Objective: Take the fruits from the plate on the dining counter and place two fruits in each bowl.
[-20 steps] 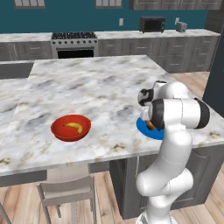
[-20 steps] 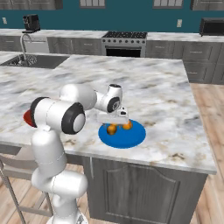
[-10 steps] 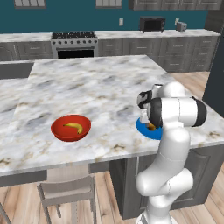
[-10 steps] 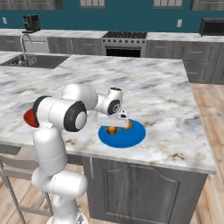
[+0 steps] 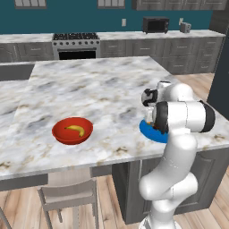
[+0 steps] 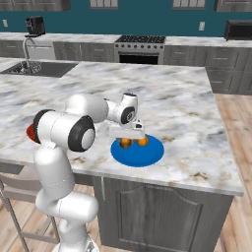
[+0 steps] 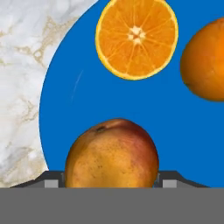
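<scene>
The blue plate (image 6: 147,155) lies near the front edge of the marble dining counter (image 6: 187,113). On the plate (image 7: 65,96) are a brownish-orange fruit (image 7: 112,153), a cut orange half (image 7: 136,37) and a whole orange (image 7: 205,59). My gripper (image 7: 111,183) is low over the plate, closed on the brownish-orange fruit. From the right base view the gripper (image 6: 129,138) hangs just above the fruits. The red bowl (image 5: 58,134) holds the yellow banana (image 5: 75,130), far to the left of the plate (image 5: 147,131). The pale cream bowl is out of view.
A grey chair (image 5: 71,192) stands under the counter's front edge below the red bowl. The stove (image 5: 75,42) and microwave (image 5: 155,24) sit on the back wall counter, and a sink (image 6: 34,69) is at the far left.
My hand has closed on the brownish-orange fruit and begun to lift it from the blue plate. The bowl and banana have not moved.
</scene>
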